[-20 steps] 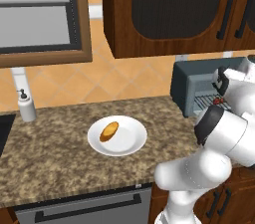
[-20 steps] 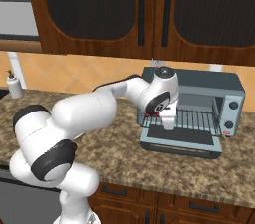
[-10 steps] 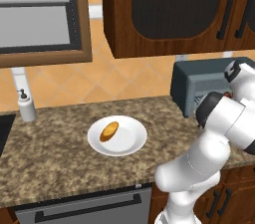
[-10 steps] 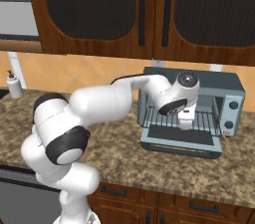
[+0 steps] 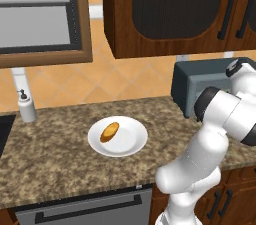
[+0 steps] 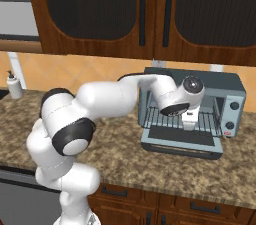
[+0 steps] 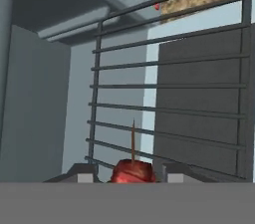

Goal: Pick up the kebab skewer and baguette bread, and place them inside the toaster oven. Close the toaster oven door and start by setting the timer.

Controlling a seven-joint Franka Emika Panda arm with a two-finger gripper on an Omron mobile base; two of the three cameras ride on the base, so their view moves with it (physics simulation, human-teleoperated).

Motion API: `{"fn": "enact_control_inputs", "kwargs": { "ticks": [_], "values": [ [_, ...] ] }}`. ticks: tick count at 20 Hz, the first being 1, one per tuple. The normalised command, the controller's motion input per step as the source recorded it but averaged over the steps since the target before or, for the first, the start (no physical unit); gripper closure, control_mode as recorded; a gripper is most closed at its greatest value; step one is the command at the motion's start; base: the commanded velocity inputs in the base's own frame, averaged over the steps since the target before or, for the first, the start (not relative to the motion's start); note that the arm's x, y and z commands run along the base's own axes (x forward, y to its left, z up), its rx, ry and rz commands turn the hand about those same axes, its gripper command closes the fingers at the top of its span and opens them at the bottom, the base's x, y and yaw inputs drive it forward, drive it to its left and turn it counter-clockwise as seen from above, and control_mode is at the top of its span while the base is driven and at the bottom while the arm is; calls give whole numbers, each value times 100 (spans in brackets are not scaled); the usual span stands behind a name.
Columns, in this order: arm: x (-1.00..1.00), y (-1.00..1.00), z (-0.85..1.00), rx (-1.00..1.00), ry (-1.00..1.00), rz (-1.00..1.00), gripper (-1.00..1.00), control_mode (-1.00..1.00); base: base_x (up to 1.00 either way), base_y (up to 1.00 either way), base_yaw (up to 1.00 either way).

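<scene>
In the hand view my gripper (image 7: 130, 174) is shut on the kebab skewer (image 7: 132, 167): a dark red chunk sits between the fingertips and the thin stick points up over the wire rack (image 7: 169, 88). The right base view has the gripper (image 6: 188, 122) reaching into the open toaster oven (image 6: 232, 89), just above the rack. The toaster oven door (image 6: 182, 142) hangs dropped down in front. The golden baguette bread (image 5: 109, 131) lies on a white plate (image 5: 132, 142) at mid-counter, well left of the toaster oven (image 5: 192, 86).
A soap dispenser (image 5: 26, 107) stands at the counter's far left. Dark wood cabinets (image 6: 150, 9) hang low over the oven. The oven's knobs (image 6: 233, 106) are on its right panel. My own arm crosses the counter between plate and oven.
The arm has swung to the right and carried the skewer from the oven's left edge to over the middle of the rack. The bread and plate have stayed put.
</scene>
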Motion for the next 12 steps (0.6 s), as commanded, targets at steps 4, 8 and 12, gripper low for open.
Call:
{"fn": "enact_control_inputs", "kwargs": {
  "ticks": [4, 8, 12],
  "values": [
    [31, 0, 0, 0, -10, 0, 100, -100, 0, 0, 0],
    [22, 2, -5, 0, -3, 0, 100, -100, 0, 0, 0],
    [3, 4, -17, 0, 0, 0, 100, -100, 0, 0, 0]
  ]
}}
